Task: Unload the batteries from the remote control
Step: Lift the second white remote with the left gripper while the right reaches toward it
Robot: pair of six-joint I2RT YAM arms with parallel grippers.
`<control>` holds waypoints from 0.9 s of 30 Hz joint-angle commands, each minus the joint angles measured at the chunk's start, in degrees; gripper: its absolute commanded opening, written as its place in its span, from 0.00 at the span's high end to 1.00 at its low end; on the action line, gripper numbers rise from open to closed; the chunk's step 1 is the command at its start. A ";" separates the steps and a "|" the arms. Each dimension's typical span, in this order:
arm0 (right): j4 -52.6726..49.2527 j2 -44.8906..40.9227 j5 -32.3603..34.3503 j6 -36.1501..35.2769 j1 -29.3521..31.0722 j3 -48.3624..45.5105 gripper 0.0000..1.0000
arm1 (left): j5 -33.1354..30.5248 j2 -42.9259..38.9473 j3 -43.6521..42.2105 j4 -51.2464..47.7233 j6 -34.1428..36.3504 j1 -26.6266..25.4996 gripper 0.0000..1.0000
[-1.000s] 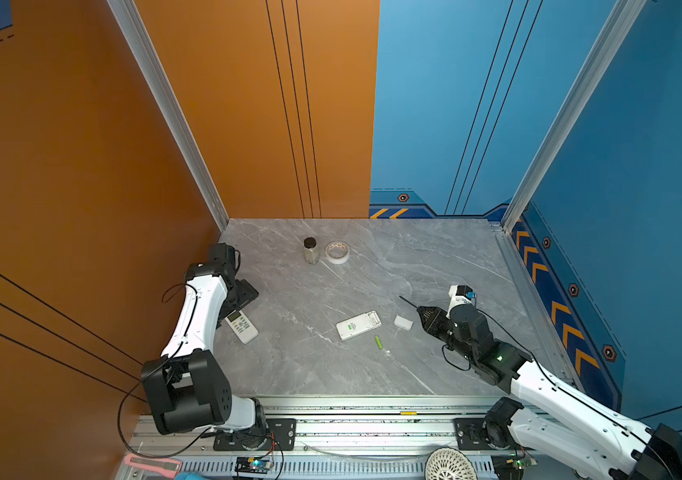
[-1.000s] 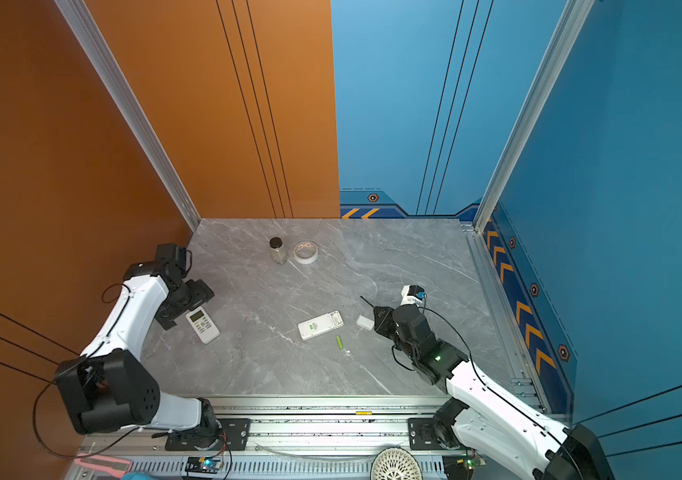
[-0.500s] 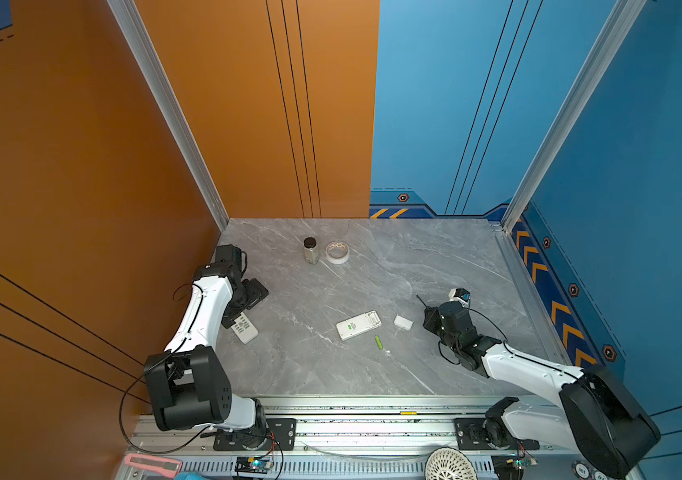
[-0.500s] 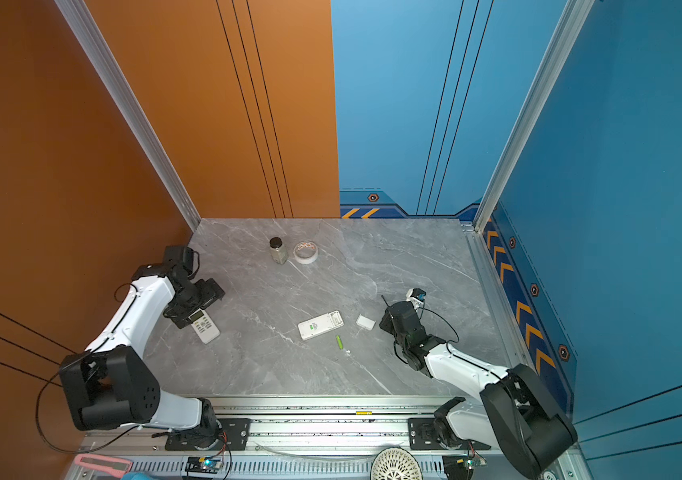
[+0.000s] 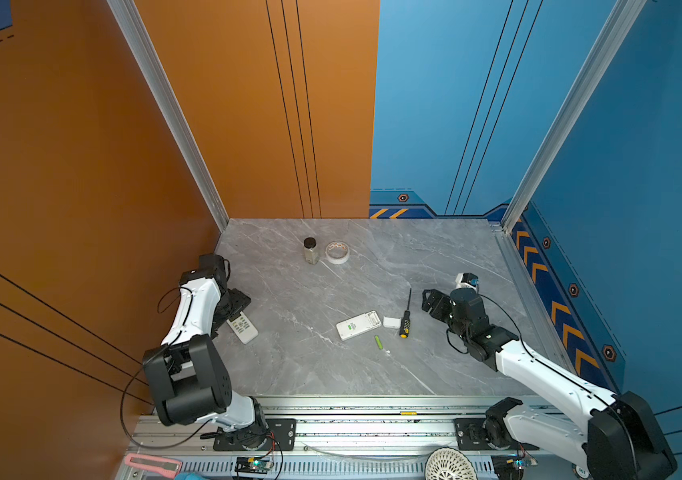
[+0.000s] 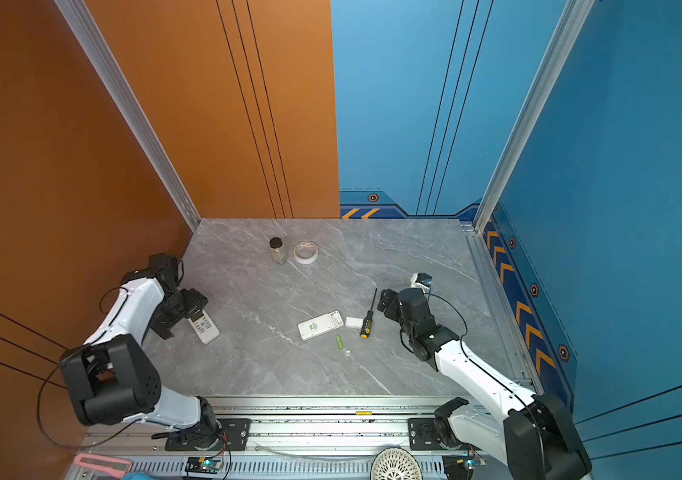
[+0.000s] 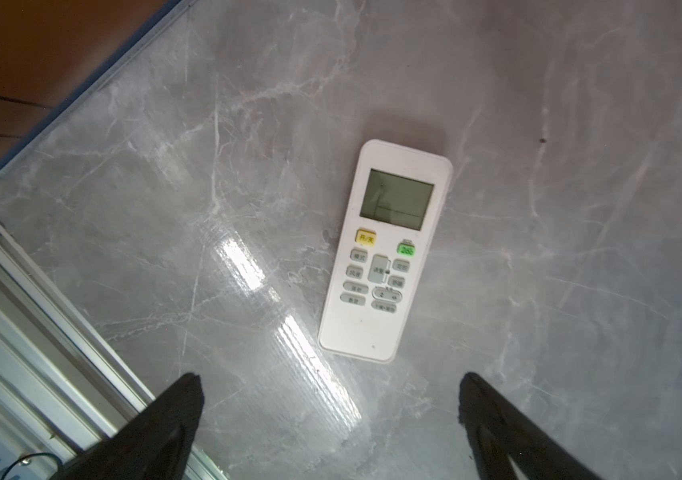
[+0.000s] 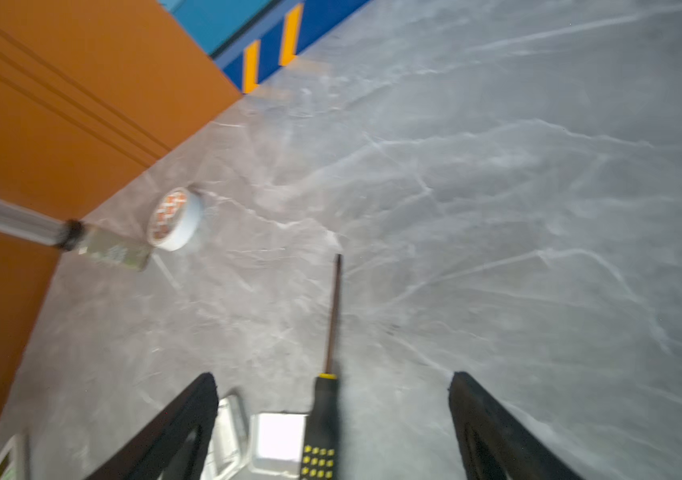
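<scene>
left wrist view showed the left gripper [image 7: 329,376] wide open, empty, near a white remote [image 7: 385,249]. in both top views the green battery [image 5: 378,342] lay just beside the opened remote [image 5: 358,325]; the right gripper [image 8: 333,376] stood wide open, screwdriver [image 8: 322,415] just released.

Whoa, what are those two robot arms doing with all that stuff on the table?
The robot is unloading a remote's batteries. The white remote control in the middle lies face down; its small white lid and a bright green battery lie loose beside it on the grey marble table. The right pincer is open near the black-and-yellow-handled screwdriver, which rests on the table, unheld. The left pincer hangs open over a second white remote lying buttons up.
</scene>
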 commanded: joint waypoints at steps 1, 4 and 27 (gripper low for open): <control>-11.75 0.50 -1.91 -4.81 6.66 7.10 0.11 | -2.20 5.18 1.99 -1.78 -0.36 -0.82 0.02; -13.49 2.72 1.54 -5.26 13.90 11.23 0.10 | -2.68 8.43 2.05 -1.76 -0.01 -0.90 0.02; -4.49 14.46 0.26 -4.87 23.52 21.36 0.11 | 12.50 21.06 3.30 7.88 9.08 2.73 0.33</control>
